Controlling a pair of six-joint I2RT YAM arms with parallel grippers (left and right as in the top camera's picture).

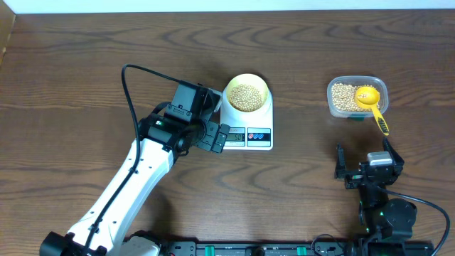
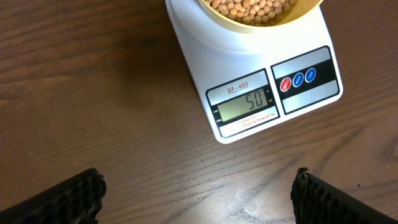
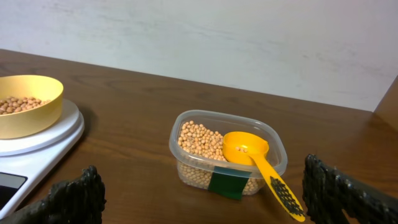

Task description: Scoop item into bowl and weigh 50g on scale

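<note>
Scale (image 1: 249,136) sits mid-surface (image 1: 85,64), a little right of centre; its long axis runs far-to-near, with the display end pointing back toward the robot's base. Through the left wrist camera the body lies skewed, display corner low and to the right

Display (image 2: 245,107) reads 50. Red and blue buttons (image 2: 298,78) sit just to its right on the same front strip

Bowl (image 1: 266,88) stands upright on the platform at the scale's far end, mouth up. Beans (image 1: 246,97) cover its floor in a loose layer, below the rim

Left jaws: released, spread wide, just beside the scale's left edge near the display. We see both fingers (image 2: 68,199) at the bottom corners of the wrist view, with only bare wood between them

Right jaws: released as well, well apart from the scale, near the front edge on the right. Fingers (image 3: 78,199) frame the tub, nothing gripped

Clear tub (image 1: 334,87) far right, holding more beans. Yellow scoop (image 1: 367,95) rests in it, cup among the beans, handle lying over the tub's rim and pointing near-right toward the right arm
</note>
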